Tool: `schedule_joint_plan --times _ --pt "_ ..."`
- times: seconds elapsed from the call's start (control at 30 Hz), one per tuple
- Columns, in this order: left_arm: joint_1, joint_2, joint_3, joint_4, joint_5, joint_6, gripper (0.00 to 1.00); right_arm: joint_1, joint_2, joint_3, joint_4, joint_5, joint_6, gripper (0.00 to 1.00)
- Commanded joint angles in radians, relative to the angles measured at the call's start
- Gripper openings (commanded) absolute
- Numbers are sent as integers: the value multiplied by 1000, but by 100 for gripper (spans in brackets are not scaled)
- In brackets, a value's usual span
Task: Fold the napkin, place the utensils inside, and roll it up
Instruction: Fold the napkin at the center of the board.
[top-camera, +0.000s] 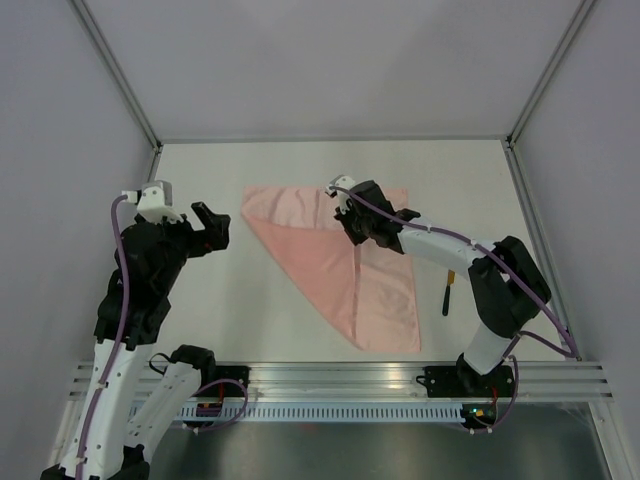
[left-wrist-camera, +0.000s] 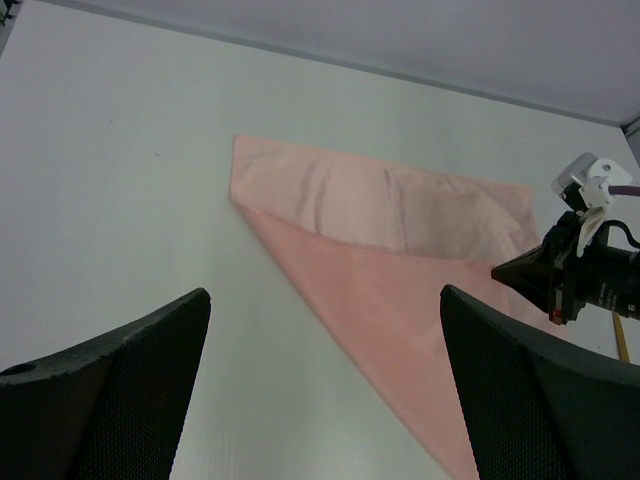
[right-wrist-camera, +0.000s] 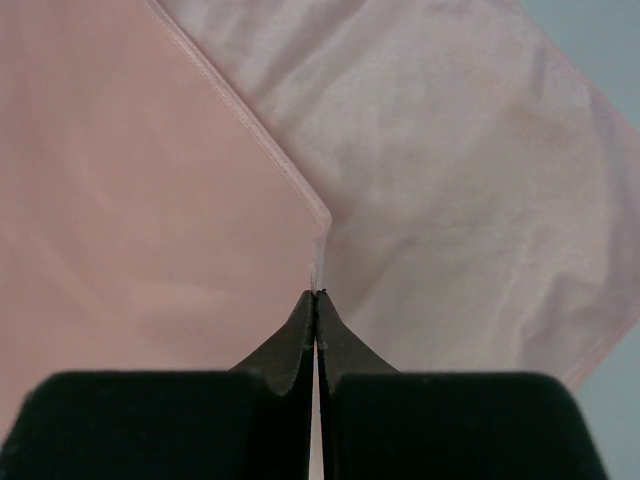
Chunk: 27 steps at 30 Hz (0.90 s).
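The pale pink napkin (top-camera: 320, 265) lies on the white table, one flap folded over along a diagonal, so it looks roughly triangular. My right gripper (top-camera: 345, 215) is over its upper middle, shut on a thin hemmed edge of the napkin (right-wrist-camera: 150, 200). In the right wrist view that edge runs up into the closed tips of the right gripper (right-wrist-camera: 317, 295). My left gripper (top-camera: 212, 222) hangs open to the left of the cloth, holding nothing. From the left wrist, the left gripper (left-wrist-camera: 325, 400) frames the napkin (left-wrist-camera: 380, 250) beyond it. The utensil (top-camera: 448, 293), a thin orange and dark stick, lies right of the napkin.
Grey walls and metal frame posts (top-camera: 125, 85) enclose the table on three sides. The right arm (top-camera: 500, 280) reaches over the table's right part, above the stick. A slotted rail (top-camera: 340, 380) runs along the near edge.
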Motion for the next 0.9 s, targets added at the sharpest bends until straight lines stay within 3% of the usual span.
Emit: schedule_joint_plan --times 0.0,0.27,0.87 --pt "1 -3 -24 59 41 -20 100 -62 -31 -12 26 32 -25 0" --pt "1 -9 -42 59 58 -17 100 -159 -11 -13 47 15 -31 1" --pt "3 -13 -51 59 61 -16 100 -237 36 48 43 28 -43 0"
